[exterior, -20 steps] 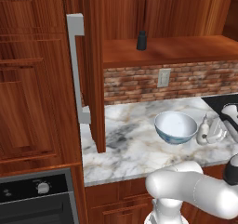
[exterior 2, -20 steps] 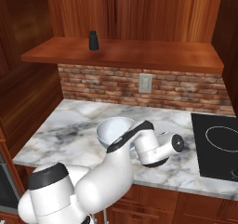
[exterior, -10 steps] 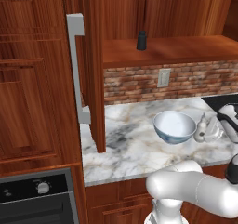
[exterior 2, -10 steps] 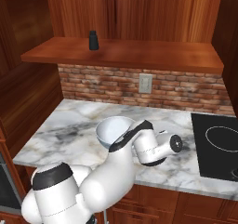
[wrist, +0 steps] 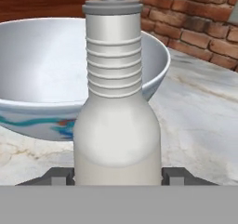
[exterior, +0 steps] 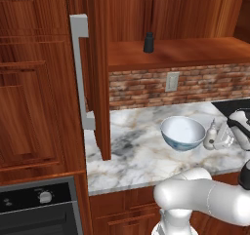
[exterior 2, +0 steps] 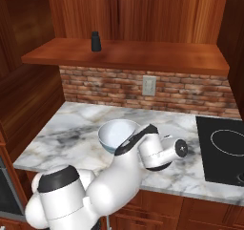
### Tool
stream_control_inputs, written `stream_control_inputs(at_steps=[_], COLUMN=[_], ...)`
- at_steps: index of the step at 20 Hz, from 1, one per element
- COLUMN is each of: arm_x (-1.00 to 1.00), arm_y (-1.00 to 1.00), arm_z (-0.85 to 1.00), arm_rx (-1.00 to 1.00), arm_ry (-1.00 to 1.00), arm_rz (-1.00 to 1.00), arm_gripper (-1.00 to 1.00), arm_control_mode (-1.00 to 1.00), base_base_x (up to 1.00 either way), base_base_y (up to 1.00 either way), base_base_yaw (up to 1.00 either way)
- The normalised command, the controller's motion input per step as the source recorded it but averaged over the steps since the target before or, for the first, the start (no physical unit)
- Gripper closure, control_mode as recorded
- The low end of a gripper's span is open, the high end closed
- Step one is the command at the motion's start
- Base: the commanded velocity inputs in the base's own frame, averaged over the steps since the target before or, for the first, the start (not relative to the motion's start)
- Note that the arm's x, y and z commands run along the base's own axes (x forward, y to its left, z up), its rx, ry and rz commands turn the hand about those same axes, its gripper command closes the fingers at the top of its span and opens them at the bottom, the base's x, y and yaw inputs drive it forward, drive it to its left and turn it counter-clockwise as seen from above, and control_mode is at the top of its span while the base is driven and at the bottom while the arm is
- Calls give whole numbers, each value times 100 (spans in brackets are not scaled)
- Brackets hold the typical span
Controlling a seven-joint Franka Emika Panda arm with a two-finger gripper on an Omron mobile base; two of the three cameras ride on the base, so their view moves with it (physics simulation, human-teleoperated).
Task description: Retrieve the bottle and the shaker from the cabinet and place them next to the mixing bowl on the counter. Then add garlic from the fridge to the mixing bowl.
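The cream-white bottle [wrist: 116,125] stands upright on the marble counter [exterior: 132,156], just right of the mixing bowl [exterior: 183,131]. My gripper [wrist: 117,176] is shut on the bottle's lower body, one fingertip [wrist: 60,175] pressed against each side. From the left base view the bottle [exterior: 211,134] and gripper [exterior: 222,140] sit at the counter's right end. The bowl [wrist: 42,79] is close behind the bottle, white inside. On the open cabinet's shelf stands the dark shaker [exterior: 149,43], also the shaker [exterior 2: 96,41] in the right base view. The garlic and the fridge are out of view.
The cabinet door [exterior: 100,83] stands open over the counter's left part, with its grey bar handle [exterior: 80,73]. A black cooktop [exterior 2: 224,150] lies right of the bowl [exterior 2: 116,133]. A brick backsplash with an outlet [exterior 2: 149,86] runs behind. An oven [exterior: 39,209] sits low left.
The bottle and gripper have moved slightly left beside the bowl. The bowl and the arm's lower links have shifted a little.
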Motion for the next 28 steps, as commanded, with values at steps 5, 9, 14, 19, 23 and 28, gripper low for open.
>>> stream_control_inputs(at_steps=[5, 9, 14, 19, 23, 28], arm_x=[0, 0, 0, 0, -2, -8], arm_y=[-9, 0, 0, -1, 0, 0], arm_z=[-34, -25, -6, 0, 0, 0], arm_rx=[0, 0, 0, 0, 0, 0], arm_ry=[0, 0, 0, 0, 0, 0], arm_rz=[0, 0, 0, 0, 0, 0], arm_gripper=[100, 100, 100, -100, -100, -100], arm_control_mode=[-100, -100, -100, -100, -100, -100], base_base_x=[0, 0, 0, 0, 0, 0], base_base_y=[0, 0, 0, 0, 0, 0], base_base_yaw=[0, 0, 0, 0, 0, 0])
